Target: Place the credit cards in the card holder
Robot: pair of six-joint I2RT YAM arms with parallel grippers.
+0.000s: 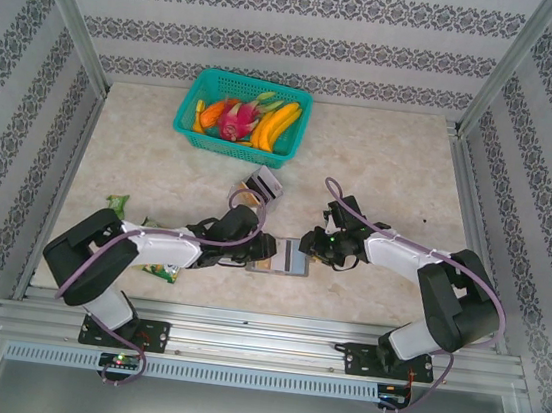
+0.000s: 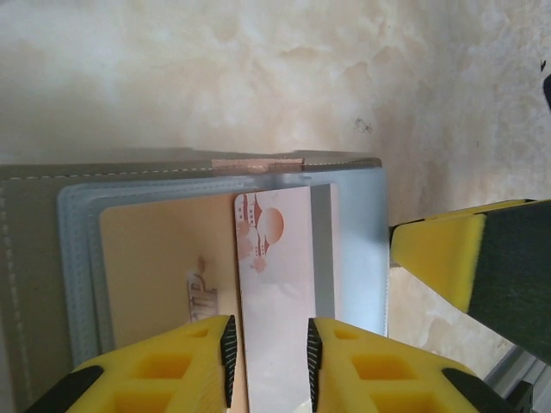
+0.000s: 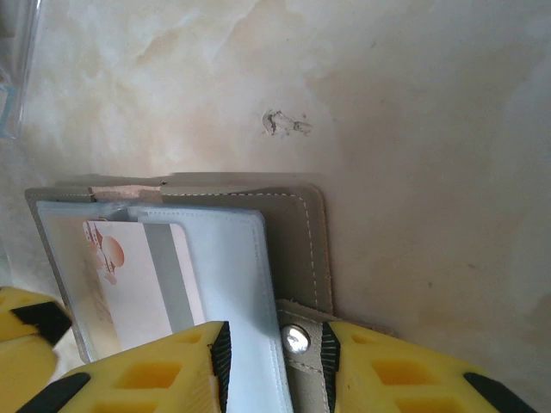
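Top view: the card holder [image 1: 288, 258] lies open on the table [image 1: 391, 170]. Left wrist: the left gripper [image 2: 269, 348] has its jaws apart, flanking a white card [image 2: 275, 284], though whether they pinch it is unclear. A tan card [image 2: 164, 267] reads "IP". Right wrist: the right gripper [image 3: 275, 353] has its jaws apart over the card holder's snap tab [image 3: 297, 341].

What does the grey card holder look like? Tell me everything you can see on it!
The card holder is a flat grey wallet with pale stitching, lying open on the marble-look table. Inside are clear plastic sleeves. One holds a tan card, and a white card looks partway in, between the fingers of the left gripper. A tab with a silver snap sits between the fingers of the right gripper.
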